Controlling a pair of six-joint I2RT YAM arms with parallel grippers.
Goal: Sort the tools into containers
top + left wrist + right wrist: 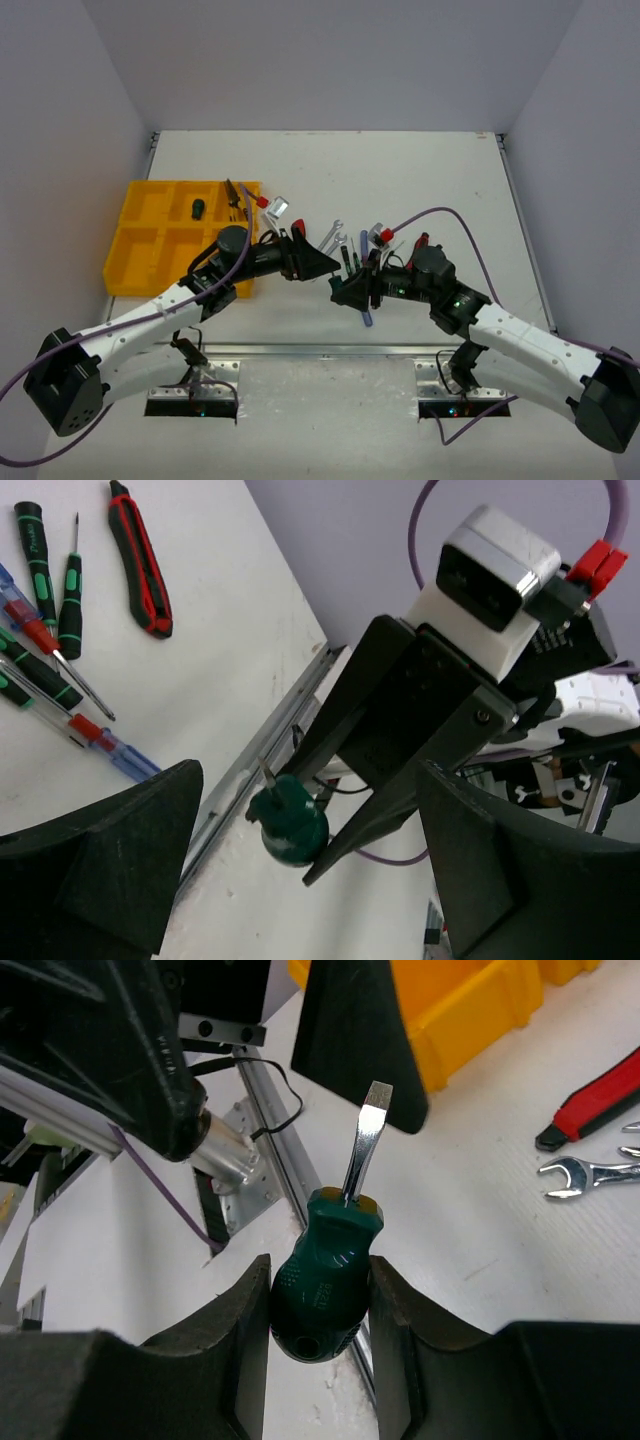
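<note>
A stubby screwdriver (330,1260), with a textured green handle and a flat steel blade, is clamped in the right gripper (320,1288) over the table's (450,180) near half, right of the yellow tray (135,250). The left gripper (300,815) is spread wide, empty.

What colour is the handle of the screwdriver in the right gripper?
The screwdriver handle is dark green; the right wrist view shows it best.

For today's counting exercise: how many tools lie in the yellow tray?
2: a small black tool in the back middle compartment, pliers in the back right one. The left arm partly covers the front right compartment, so more may be hidden.
</note>
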